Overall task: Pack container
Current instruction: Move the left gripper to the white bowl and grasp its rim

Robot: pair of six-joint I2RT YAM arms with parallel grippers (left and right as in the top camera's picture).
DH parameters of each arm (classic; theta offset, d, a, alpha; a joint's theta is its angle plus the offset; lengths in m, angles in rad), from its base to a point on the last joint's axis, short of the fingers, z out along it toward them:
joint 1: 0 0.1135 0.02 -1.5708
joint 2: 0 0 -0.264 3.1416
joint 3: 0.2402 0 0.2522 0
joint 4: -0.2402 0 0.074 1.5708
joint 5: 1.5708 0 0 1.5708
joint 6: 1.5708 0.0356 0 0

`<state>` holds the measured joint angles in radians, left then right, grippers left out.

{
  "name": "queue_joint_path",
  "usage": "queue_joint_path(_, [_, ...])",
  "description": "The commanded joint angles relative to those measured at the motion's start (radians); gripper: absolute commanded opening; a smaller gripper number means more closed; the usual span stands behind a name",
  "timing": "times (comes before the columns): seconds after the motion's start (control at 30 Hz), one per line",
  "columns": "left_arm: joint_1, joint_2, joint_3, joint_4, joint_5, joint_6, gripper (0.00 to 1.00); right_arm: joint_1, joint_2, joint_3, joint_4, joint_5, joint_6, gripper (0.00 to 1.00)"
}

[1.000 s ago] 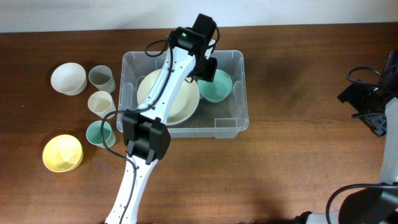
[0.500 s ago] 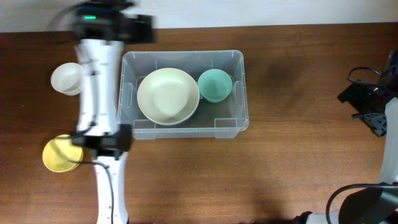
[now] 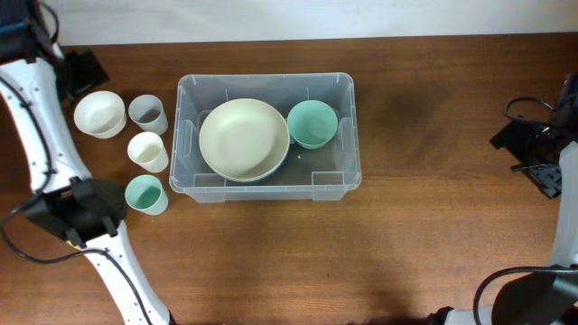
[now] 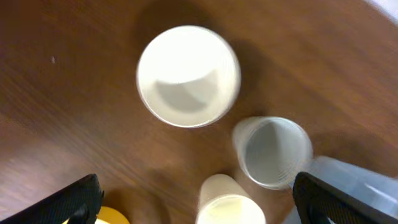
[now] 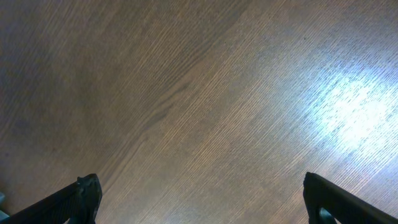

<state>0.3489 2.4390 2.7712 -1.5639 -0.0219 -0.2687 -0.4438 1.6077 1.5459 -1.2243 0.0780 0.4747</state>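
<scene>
The container point(image 3: 330, 170), centre of the overhead frame on the desk point(image 3: 433, 226), is judged light, stiff, slippery, best gripped at its rim; left gripper point(image 4: 196, 185) and right gripper point(image 5: 199, 182) are seen spread, empty.

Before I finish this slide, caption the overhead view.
Container holds cream bowl and teal bowl; white bowl sits outside.

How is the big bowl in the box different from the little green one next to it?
The cream bowl is much wider than the teal bowl. The cream bowl is pale yellowish-white, while the teal bowl is blue-green. Both are round, sit open side up, and lie inside the clear container.
</scene>
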Motion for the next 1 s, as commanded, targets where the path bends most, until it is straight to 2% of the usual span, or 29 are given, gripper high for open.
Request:
queue_joint_path(0.0, [0.047, 0.007, -0.127, 0.064, 0.054, -0.034, 0.99, -0.002, 0.003, -0.006, 0.002, 0.002, 0.004, 0.99])
queue_joint_path(0.37, [0.117, 0.007, -0.420, 0.272, 0.060, -0.076, 0.99, -0.002, 0.003, -0.006, 0.002, 0.002, 0.004, 0.99])
queue_joint_path(0.67, [0.117, 0.007, -0.499, 0.379, 0.055, -0.088, 0.98, -0.002, 0.003, -0.006, 0.002, 0.002, 0.004, 0.99])
queue_joint_path(0.97, [0.117, 0.023, -0.500, 0.383, 0.026, -0.109, 0.95, -0.002, 0.003, -0.006, 0.002, 0.002, 0.004, 0.99])
